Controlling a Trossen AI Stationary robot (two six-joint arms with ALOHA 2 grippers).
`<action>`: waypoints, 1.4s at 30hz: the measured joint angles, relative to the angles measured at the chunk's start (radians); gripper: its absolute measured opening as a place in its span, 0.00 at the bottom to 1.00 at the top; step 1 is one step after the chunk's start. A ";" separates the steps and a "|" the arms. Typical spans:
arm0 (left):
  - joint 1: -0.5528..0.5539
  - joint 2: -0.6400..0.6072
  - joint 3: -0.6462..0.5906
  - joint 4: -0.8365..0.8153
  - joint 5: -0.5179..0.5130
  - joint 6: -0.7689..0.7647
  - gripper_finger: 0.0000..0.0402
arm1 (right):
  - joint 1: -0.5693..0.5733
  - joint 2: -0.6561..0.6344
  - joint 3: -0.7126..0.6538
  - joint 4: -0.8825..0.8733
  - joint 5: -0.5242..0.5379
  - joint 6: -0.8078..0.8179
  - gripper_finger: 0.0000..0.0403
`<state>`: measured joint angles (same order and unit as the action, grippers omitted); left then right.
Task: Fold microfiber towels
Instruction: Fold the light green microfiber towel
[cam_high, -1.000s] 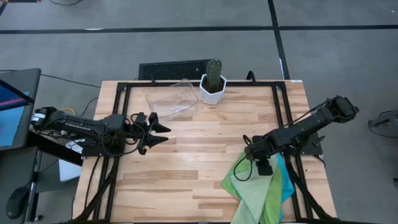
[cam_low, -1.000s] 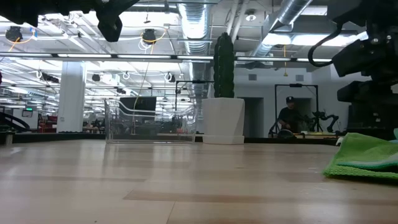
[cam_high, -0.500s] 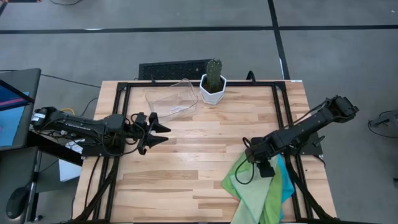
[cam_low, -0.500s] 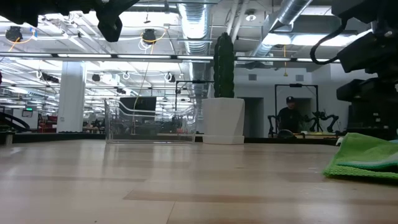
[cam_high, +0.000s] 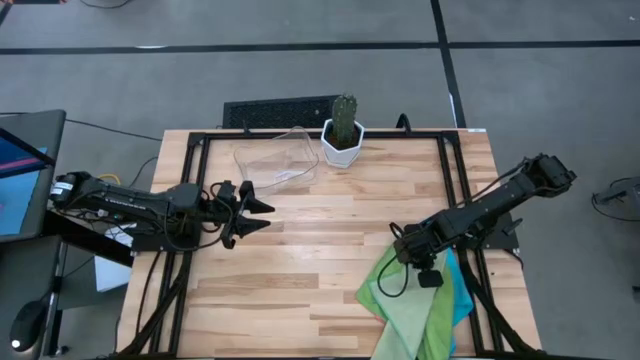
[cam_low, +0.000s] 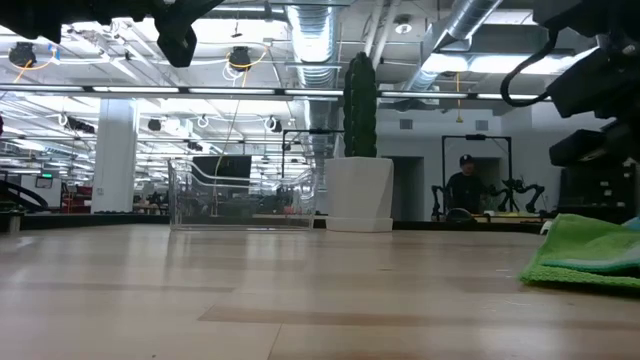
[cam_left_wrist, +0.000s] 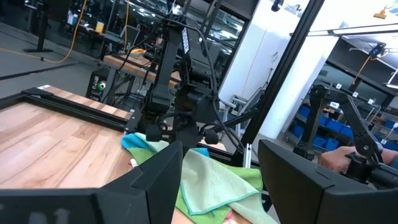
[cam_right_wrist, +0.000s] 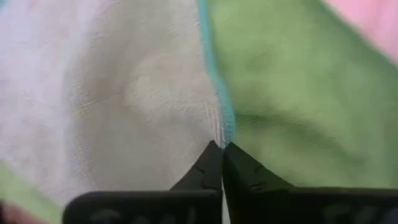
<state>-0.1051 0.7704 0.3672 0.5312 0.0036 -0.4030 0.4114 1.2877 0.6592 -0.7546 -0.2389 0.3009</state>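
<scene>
Right gripper (cam_right_wrist: 222, 148) down on towel pile (cam_high: 415, 300) at bench (cam_high: 330, 230) right-front corner, jaws pinched shut at cyan edge; probably one layer caught, hard to tell. Lift slow, check single towel peels free, drag to open wood. Left gripper (cam_high: 262, 214) waits mid-left, jaws wide. Towels soft, nappy, limp, overlapping: pale green, bright green, cyan, pink.

Towels (cam_high: 415, 305) heaped at table (cam_high: 330, 230) edge nearest right arm. Right gripper (cam_high: 428, 272) down on heap. Left gripper (cam_high: 262, 215) parted, well apart from heap.
</scene>
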 joint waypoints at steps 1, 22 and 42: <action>0.000 0.000 0.000 0.000 0.000 0.000 0.51 | 0.001 0.000 0.003 -0.004 0.000 0.017 0.04; 0.000 0.249 0.000 0.149 0.017 0.004 0.51 | -0.098 0.007 0.299 0.000 0.249 -0.101 0.03; -0.003 0.742 0.141 0.474 0.153 0.011 0.65 | -0.136 0.209 0.502 0.185 0.209 -0.338 0.04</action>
<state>-0.1078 1.5128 0.5079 1.0055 0.1568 -0.3920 0.2757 1.4964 1.1616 -0.5699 -0.0303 -0.0370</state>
